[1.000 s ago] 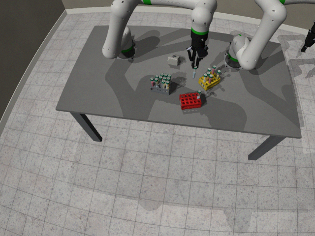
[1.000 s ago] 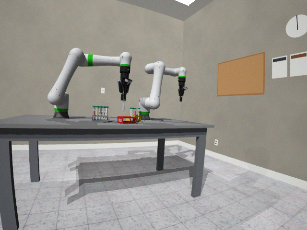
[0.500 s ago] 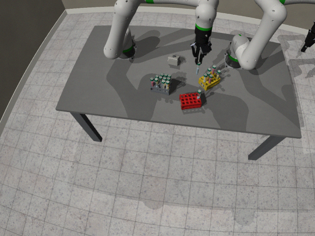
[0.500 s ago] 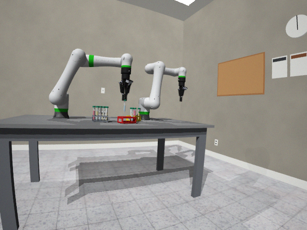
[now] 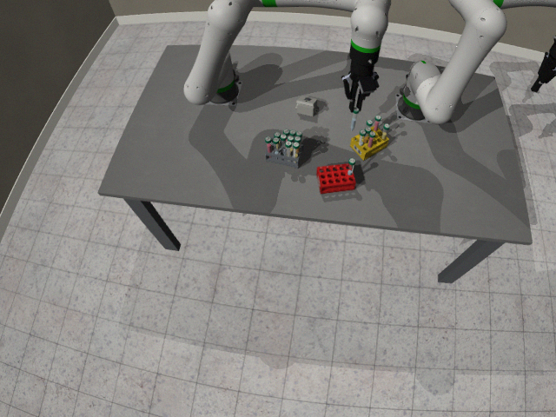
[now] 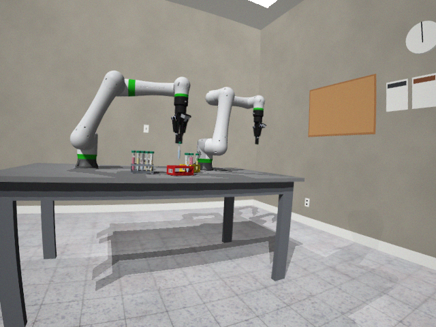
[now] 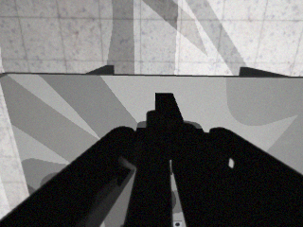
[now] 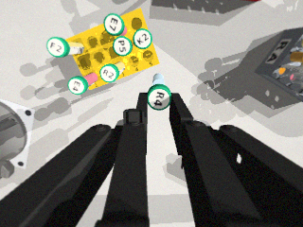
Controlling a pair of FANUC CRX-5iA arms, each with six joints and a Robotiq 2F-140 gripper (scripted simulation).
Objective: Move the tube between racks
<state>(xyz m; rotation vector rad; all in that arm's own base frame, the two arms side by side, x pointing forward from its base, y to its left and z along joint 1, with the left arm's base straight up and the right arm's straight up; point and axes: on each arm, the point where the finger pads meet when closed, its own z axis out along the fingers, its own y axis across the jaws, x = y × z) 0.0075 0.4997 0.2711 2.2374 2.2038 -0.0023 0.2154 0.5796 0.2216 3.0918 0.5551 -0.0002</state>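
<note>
While the right gripper [image 5: 355, 109] [image 6: 179, 142] [image 8: 158, 106] hangs over the bench with its catch, we're in the carrying stage, by the look of it: a tube is out of any rack and the yellow rack is the likely next stop. The tube [image 5: 354, 122] [image 6: 178, 152] [image 8: 159, 97] has a green-rimmed cap marked R4 and pale blue contents, and it hangs close to upright in the air, just beside the yellow rack [image 5: 364, 153] [image 8: 152, 61] on the side toward the arms' bases. Is it the one from B5? The grey rack [image 5: 282, 160] [image 6: 142, 172] [image 8: 271, 56] is too far off to read its wells, so I can't confirm that, but it's the natural bet. The fingers are drawn in narrow, pinching the tube up at the cap, with the glass below free and touching nothing. Over on the other arm, the left gripper [image 5: 534, 89] [image 6: 257, 142] [image 7: 163, 107] is closed right up, holding nothing, well away from the racks. Now for the delicate bit: the yellow rack sits askew and already bears several tubes, so the carry calls for a turn to match its rows, a careful line-up over B5, then a straight drop until the tube seats. Come in crooked and it could clip a neighbouring cap. After that, open up, back off and go for DONE.
</note>
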